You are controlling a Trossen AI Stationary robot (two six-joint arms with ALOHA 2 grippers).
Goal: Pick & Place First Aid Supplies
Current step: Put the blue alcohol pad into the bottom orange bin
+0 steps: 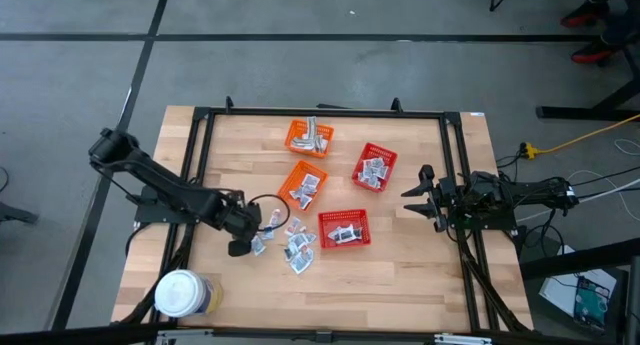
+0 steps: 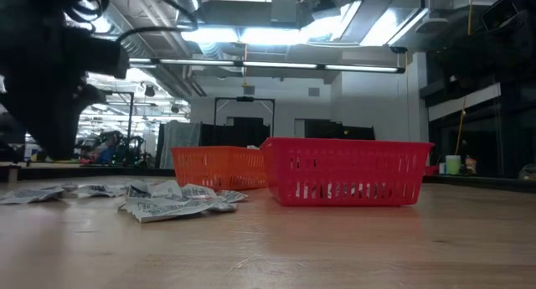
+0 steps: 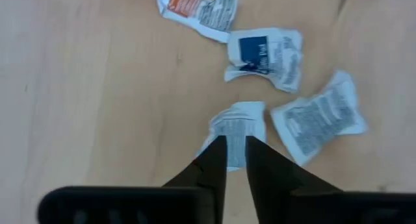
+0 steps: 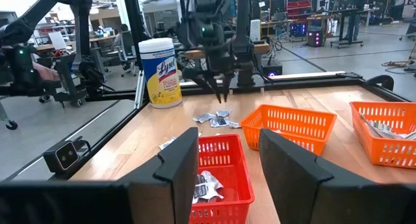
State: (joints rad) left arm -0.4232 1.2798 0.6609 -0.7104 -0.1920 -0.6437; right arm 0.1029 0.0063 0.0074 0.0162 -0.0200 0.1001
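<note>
My left hand hangs low near the worktop's front-left part, fingers narrowly parted over a small white sachet with fine dark print; it lies on the table below the tips, and they don't grip it. Other crinkled packets lie just beyond, one with a blue patch. My right hand waits near the right edge, fingers moderately apart, empty. Only the overhead view shows all four baskets.
</note>
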